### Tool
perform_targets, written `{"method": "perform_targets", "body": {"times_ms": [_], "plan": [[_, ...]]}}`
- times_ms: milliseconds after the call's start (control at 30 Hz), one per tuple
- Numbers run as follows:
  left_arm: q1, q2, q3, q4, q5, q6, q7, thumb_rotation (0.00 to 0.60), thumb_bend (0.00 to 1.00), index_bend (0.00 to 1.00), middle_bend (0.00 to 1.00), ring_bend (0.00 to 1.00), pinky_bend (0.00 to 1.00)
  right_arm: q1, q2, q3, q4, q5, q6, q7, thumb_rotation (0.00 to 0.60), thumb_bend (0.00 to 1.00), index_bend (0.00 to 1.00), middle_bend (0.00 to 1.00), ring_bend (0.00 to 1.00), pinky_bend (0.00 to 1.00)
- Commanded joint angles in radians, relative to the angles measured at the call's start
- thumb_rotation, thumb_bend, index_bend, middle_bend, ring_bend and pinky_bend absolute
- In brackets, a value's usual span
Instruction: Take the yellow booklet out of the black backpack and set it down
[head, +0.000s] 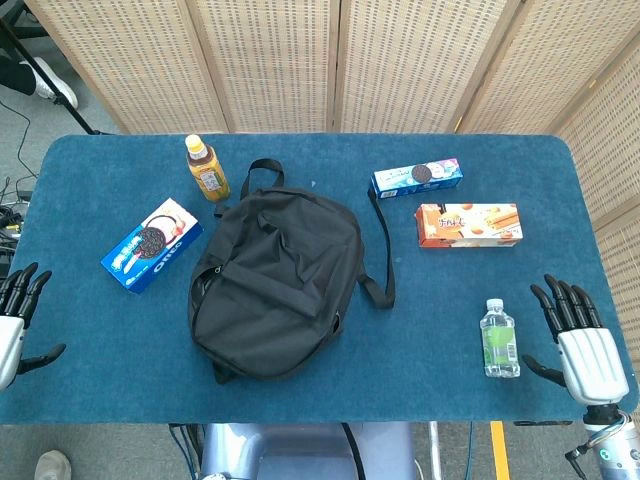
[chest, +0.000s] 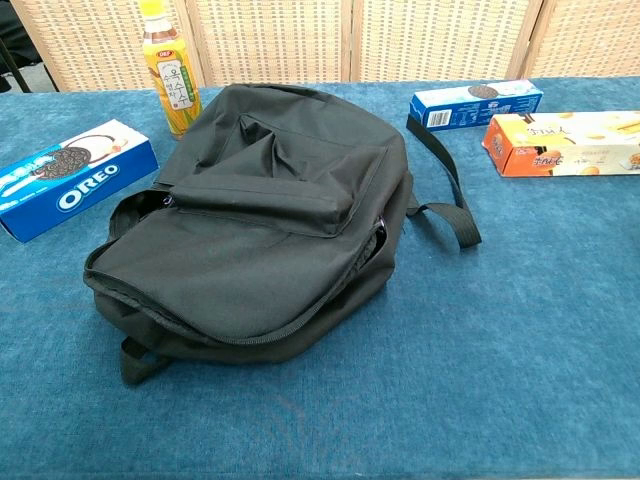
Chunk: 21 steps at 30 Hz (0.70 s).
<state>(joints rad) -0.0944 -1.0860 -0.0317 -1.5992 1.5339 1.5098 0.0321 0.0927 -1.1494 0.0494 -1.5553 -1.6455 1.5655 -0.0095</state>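
The black backpack (head: 275, 285) lies flat in the middle of the blue table, and the chest view shows it (chest: 255, 235) close up with its zip open along the near edge. No yellow booklet shows in either view. My left hand (head: 15, 320) is held above the table's near left edge with its fingers spread and nothing in it. At the near right corner my right hand (head: 578, 340) is held the same way, fingers apart and empty. Both hands are well apart from the backpack, and neither appears in the chest view.
A blue Oreo box (head: 152, 244) lies left of the backpack, a yellow drink bottle (head: 206, 168) behind it. A blue biscuit box (head: 417, 177) and an orange wafer box (head: 468, 225) lie at the back right. A small water bottle (head: 499, 339) lies beside my right hand.
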Motion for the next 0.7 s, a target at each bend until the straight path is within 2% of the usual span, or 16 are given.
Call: {"method": "perform_targets", "body": {"times_ms": [33,267,400,467,700], "plan": [[0.001,0.001,0.000,0.000,-0.001,0.000,0.000,0.600,0.01,0.00,0.00,0.00,0.11,0.003,0.004,-0.012,0.004,-0.021,0.002,0.020,0.600,0.00,0.00,0.00,0.00,0.06],[0.002,-0.001,-0.005,0.002,-0.010,0.001,0.007,0.600,0.01,0.00,0.00,0.00,0.11,0.031,-0.003,-0.054,0.019,-0.085,-0.042,0.077,0.600,0.00,0.00,0.00,0.00,0.06],[-0.003,-0.008,-0.007,0.003,-0.015,-0.010,0.021,0.600,0.01,0.00,0.00,0.00,0.11,0.091,-0.001,-0.101,0.021,-0.202,-0.090,0.159,0.600,0.00,0.00,0.00,0.00,0.06],[-0.007,-0.016,-0.004,0.005,-0.015,-0.019,0.036,0.600,0.01,0.00,0.00,0.00,0.11,0.153,-0.001,-0.115,0.015,-0.265,-0.142,0.213,0.600,0.00,0.00,0.00,0.00,0.06],[-0.011,-0.032,-0.008,0.012,-0.027,-0.026,0.062,0.600,0.01,0.00,0.00,0.00,0.11,0.330,-0.098,-0.089,0.082,-0.378,-0.268,0.241,0.600,0.00,0.00,0.00,0.00,0.06]]}}
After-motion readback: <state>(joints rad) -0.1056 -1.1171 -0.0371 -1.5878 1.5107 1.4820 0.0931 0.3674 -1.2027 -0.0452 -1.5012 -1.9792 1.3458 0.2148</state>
